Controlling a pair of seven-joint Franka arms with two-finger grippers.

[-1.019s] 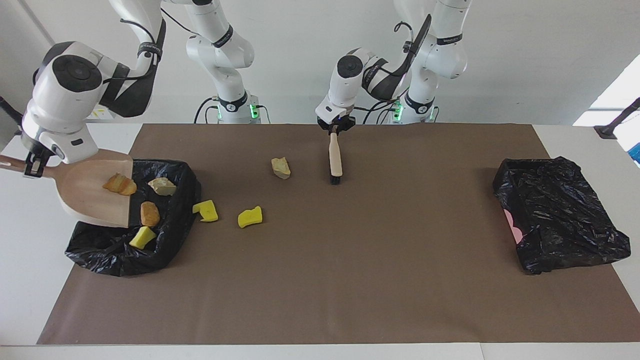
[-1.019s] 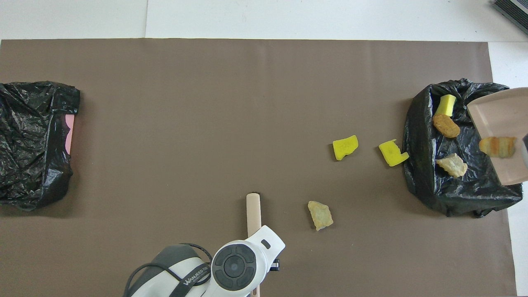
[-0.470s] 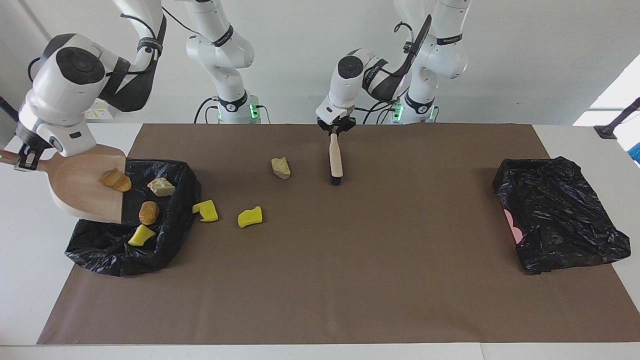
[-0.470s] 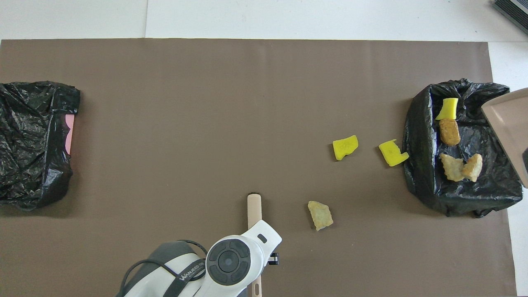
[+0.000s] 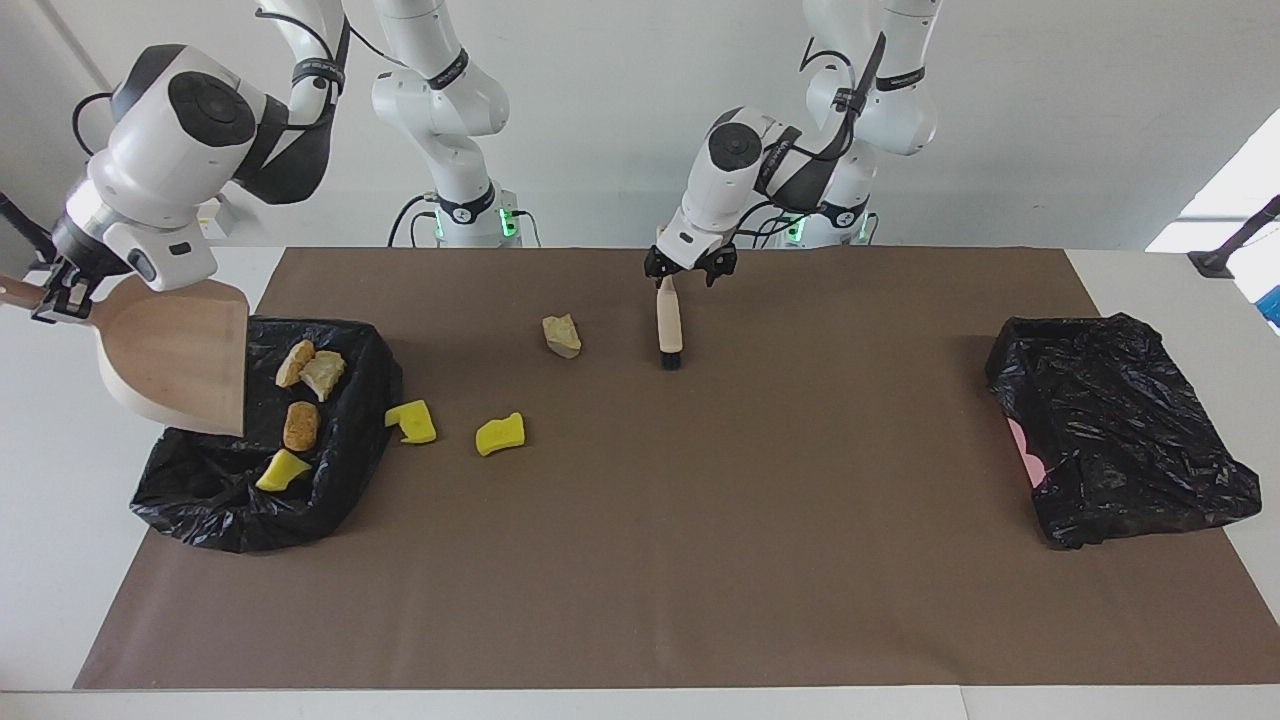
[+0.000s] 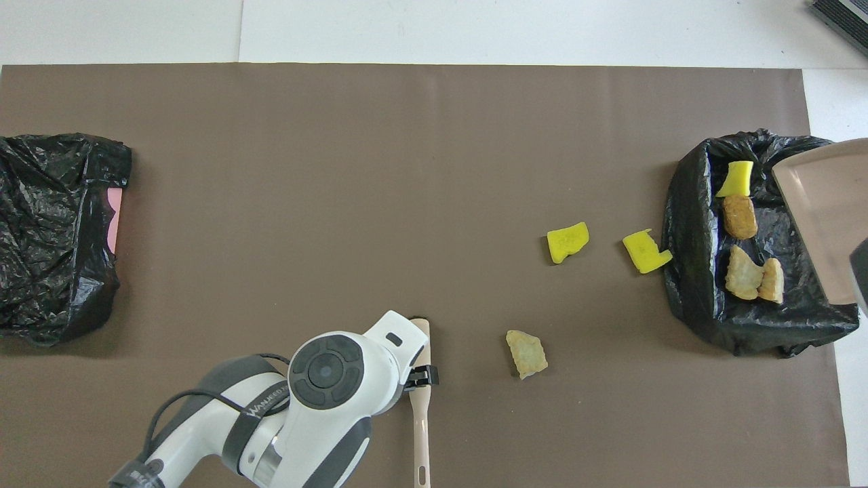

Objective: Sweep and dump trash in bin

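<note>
- Overhead view cuts off the right end effector entirely; only a slab of the dustpan [image 6: 824, 217] shows at the frame edge, over the bin [image 6: 688, 271] at the right arm's end of the worktop [image 6: 475, 27].
- In the same view the left arm's white wrist covers most of the left end effector [image 6: 422, 377]; only a black finger shows against the brush [image 6: 420, 407] handle.
- The facing view gives both. The right end effector [image 5: 55, 298] is clenched on the dustpan [image 5: 180, 355] handle, whose end runs off the frame edge. The pan hangs tilted, its open edge over the bin [image 5: 200, 500], with nothing visible on it.
- The left end effector [image 5: 690, 268] is released, fingers spread, hanging just above the middle of the brush [image 5: 669, 320], which lies flat on the brown mat [image 5: 700, 550] with its bristles pointing away from the robots.
- Trash in the bin, below the pan's edge: two tan lumps [image 5: 310, 365] touching each other, a brown lump [image 5: 299, 425], a yellow wedge [image 5: 280, 470].
- Trash on the mat: a yellow wedge [image 5: 413, 421] just beside the bin wall, another yellow wedge [image 5: 500, 434] near it toward the middle, and a pale lump [image 5: 562, 336] near the brush, toward the right arm's end from it.
- A second bin [image 5: 1120, 440] with a black liner sits at the left arm's end, well apart from both arms; its inside cannot be made out.
</note>
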